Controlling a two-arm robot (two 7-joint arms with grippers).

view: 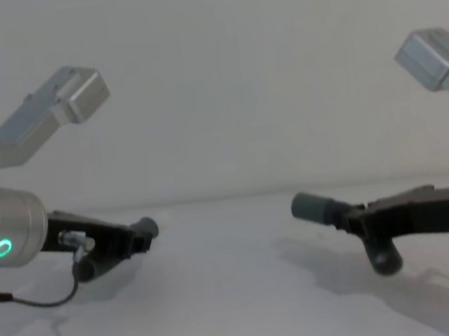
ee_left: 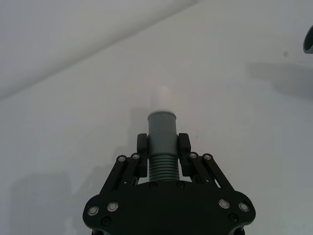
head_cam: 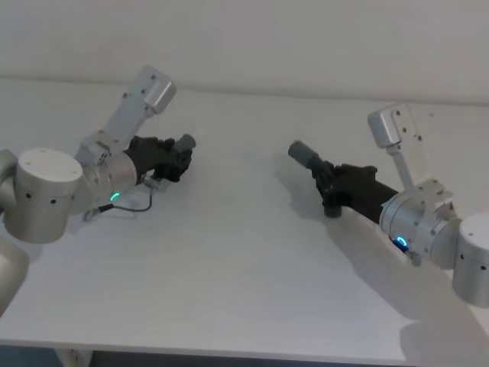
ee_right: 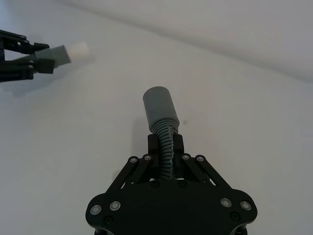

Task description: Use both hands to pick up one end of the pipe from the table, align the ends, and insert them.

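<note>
My left gripper (head_cam: pixel 174 158) is shut on one ribbed pipe piece (ee_left: pixel 162 166) just behind its narrow grey cuff (ee_left: pixel 162 128), whose whitish tip (ee_left: pixel 162 94) points toward the table's middle. My right gripper (head_cam: pixel 330 180) is shut on the other pipe piece (ee_right: pixel 165 142), behind its wide grey cuff (ee_right: pixel 159 105). The two ends face each other across a wide gap over the white table (head_cam: pixel 244 290). In the chest view both cuffs (view: pixel 146 227) (view: pixel 309 207) sit a little above the surface, and the right piece's far end (view: pixel 385 259) curves down below the gripper (view: pixel 350 217).
The table's back edge meets a plain white wall. A thin black cable (head_cam: pixel 134 208) loops beside my left arm. The table's front edge (head_cam: pixel 229 353) runs close to my body.
</note>
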